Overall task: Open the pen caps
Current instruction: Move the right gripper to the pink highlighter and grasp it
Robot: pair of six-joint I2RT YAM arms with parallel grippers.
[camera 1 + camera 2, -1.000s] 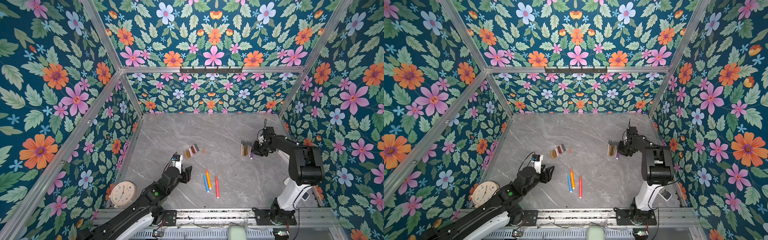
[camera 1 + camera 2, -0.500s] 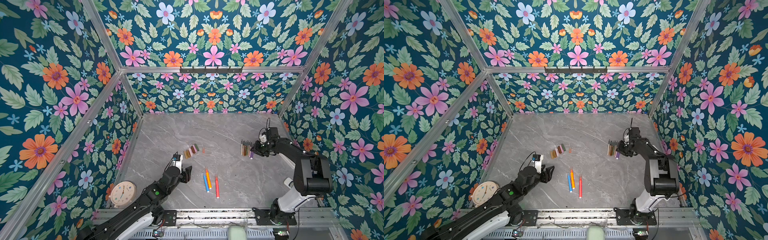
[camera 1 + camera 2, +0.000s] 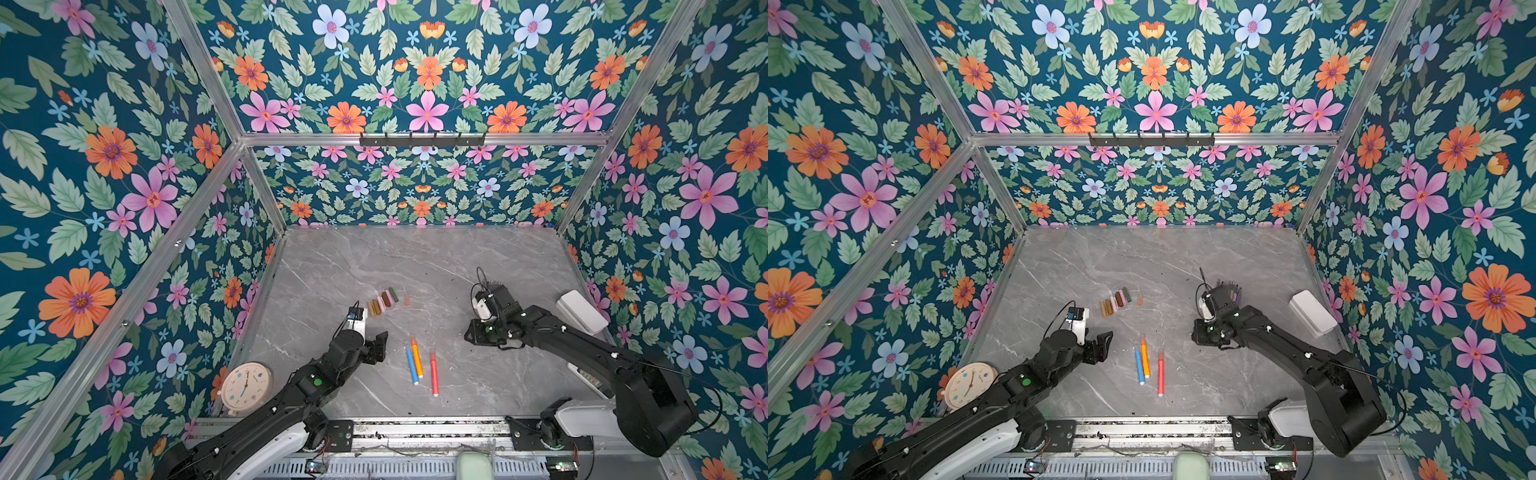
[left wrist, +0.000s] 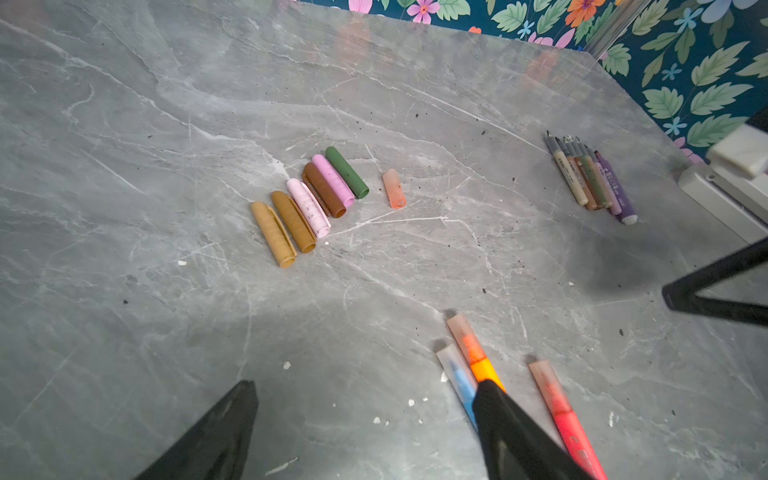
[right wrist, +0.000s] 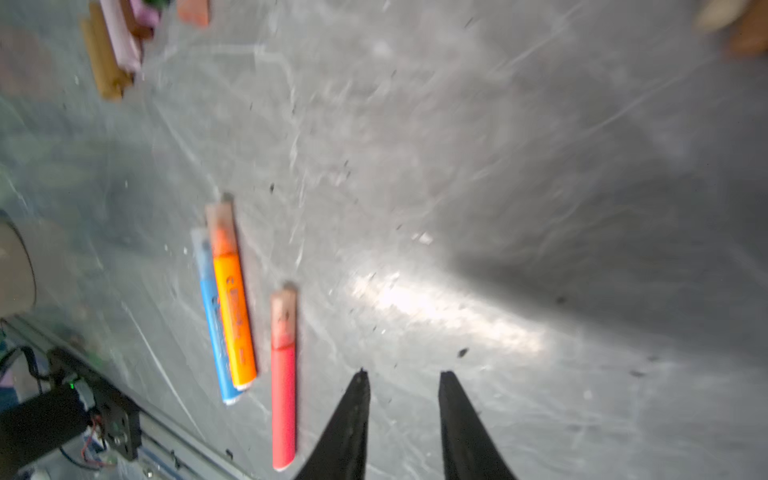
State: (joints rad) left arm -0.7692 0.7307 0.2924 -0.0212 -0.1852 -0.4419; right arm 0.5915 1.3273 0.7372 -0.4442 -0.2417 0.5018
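Several loose pen caps (image 3: 382, 302) (image 3: 1115, 302) (image 4: 307, 203) lie in a row on the grey table, gold, brown, pink and green, with a translucent orange cap (image 4: 393, 188) apart beside them. Three capped pens lie side by side: blue (image 4: 459, 378), orange (image 3: 417, 359) (image 5: 232, 307) and red (image 3: 434, 372) (image 5: 284, 374). A bunch of uncapped pens (image 4: 590, 178) (image 3: 1233, 291) lies behind the right wrist. My left gripper (image 3: 379, 348) (image 3: 1104, 347) (image 4: 365, 390) stands wide open and empty, left of the three pens. My right gripper (image 3: 471, 334) (image 3: 1198, 334) (image 5: 403, 376) is narrowly open with nothing between its fingers, right of the red pen.
A round clock (image 3: 246, 386) (image 3: 970, 384) leans at the front left corner. A white box (image 3: 582, 311) (image 3: 1312, 311) (image 4: 739, 166) sits against the right wall. Floral walls close in three sides.
My right gripper has drawn back from the bunch of uncapped pens toward the front middle, near the three capped pens. My left gripper has opened wider in place.
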